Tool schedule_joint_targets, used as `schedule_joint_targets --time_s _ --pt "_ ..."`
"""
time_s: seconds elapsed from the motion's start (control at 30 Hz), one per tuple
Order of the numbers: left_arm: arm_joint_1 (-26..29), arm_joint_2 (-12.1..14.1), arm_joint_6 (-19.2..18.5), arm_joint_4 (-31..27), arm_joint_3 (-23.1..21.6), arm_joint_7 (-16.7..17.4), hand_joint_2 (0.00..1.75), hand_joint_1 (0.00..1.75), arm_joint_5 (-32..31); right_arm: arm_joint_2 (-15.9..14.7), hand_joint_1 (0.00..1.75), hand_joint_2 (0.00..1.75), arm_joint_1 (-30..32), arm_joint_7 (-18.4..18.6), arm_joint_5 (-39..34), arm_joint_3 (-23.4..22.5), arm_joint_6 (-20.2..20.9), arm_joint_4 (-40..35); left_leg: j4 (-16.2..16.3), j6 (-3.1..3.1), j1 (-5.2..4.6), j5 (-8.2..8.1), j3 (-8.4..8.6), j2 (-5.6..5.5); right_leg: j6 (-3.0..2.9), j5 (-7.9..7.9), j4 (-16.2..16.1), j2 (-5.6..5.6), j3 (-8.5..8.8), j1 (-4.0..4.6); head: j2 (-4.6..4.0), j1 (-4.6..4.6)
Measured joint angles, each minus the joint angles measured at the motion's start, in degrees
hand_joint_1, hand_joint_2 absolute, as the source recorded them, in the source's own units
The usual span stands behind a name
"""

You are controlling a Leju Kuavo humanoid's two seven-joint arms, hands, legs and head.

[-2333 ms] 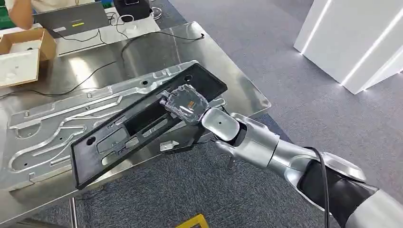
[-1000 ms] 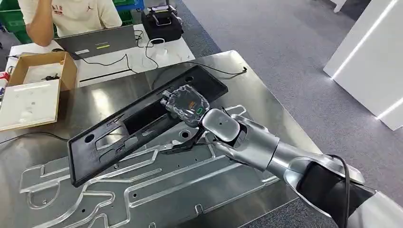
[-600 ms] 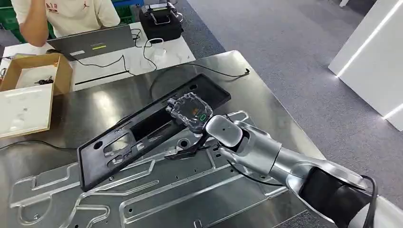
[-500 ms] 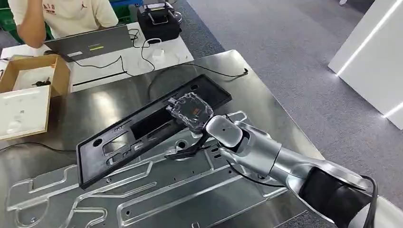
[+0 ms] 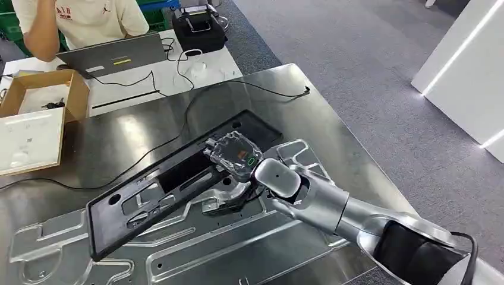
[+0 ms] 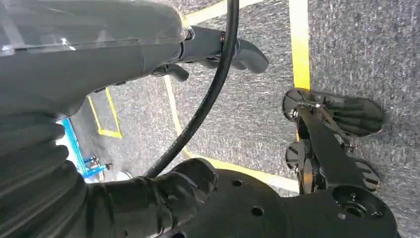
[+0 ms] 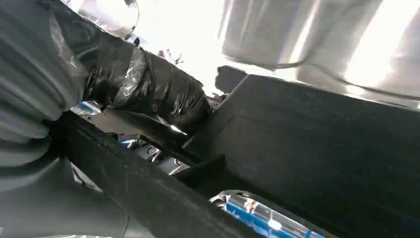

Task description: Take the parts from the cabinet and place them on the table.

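Right hand grips a long, matte-black cutout panel over a polished steel desk, long axis slanting from near-left to far-right; left hand's grasp indiscernible.

Lighting: bright, even, overhead indoor; head view sharp throughout. Steel table carries broad soft glare patches and pale reflections; white panel shows a lit strip. Shadows: soft, short, beneath the black panel. Right wrist view: background blown out to white, dark foreground underexposed, slightly blurred. Left wrist view: evenly lit carpet, near cover out of focus.
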Motion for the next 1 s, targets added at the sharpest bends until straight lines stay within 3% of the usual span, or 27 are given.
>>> schedule_joint_targets --time_s 0.23,0.27,0.63,0.67,1.0 --pt "0.00 -0.07 -0.04 -0.15 0.88 -0.22 1.75 0.00 -0.72 2.44 1.75 1.75 4.10 -0.39 -2.84 0.46 0.28 -2.38 0.00 -0.05 0.00 -0.04 0.07 0.00 0.00 0.00 -0.13 -0.01 0.13 -0.03 0.00 0.00" --pt "-0.01 -0.07 -0.04 -0.15 1.12 -0.22 1.75 0.00 -0.98 2.78 0.00 0.00 4.74 -0.35 -3.04 0.53 0.28 -2.62 0.00 -0.05 0.00 -0.05 0.08 0.00 0.00 0.00 -0.13 -0.02 0.14 -0.02 0.00 0.00" --pt "0.04 -0.20 -1.03 -0.17 1.88 -0.20 1.75 0.00 -2.34 3.91 0.00 0.00 7.80 0.72 -4.35 1.05 0.17 -3.52 0.00 -0.05 -0.02 -0.06 0.19 0.00 0.01 0.00 -0.20 -0.03 0.29 -0.12 0.00 0.00" --pt "0.05 -0.20 -1.25 -0.17 1.95 -0.20 0.00 0.00 -2.29 3.93 0.00 0.00 7.84 0.72 -4.41 1.05 0.17 -3.52 0.00 -0.05 -0.02 -0.07 0.21 0.00 0.01 0.00 -0.21 -0.03 0.31 -0.12 0.00 0.00" --pt "0.17 -0.33 -1.29 -0.44 4.44 0.83 0.00 0.00 -2.19 3.98 0.00 0.00 8.59 1.31 -4.41 0.26 0.17 -3.52 0.00 -0.08 -0.03 -0.09 0.27 0.00 0.01 0.00 -0.23 -0.02 0.36 -0.11 0.00 0.00"
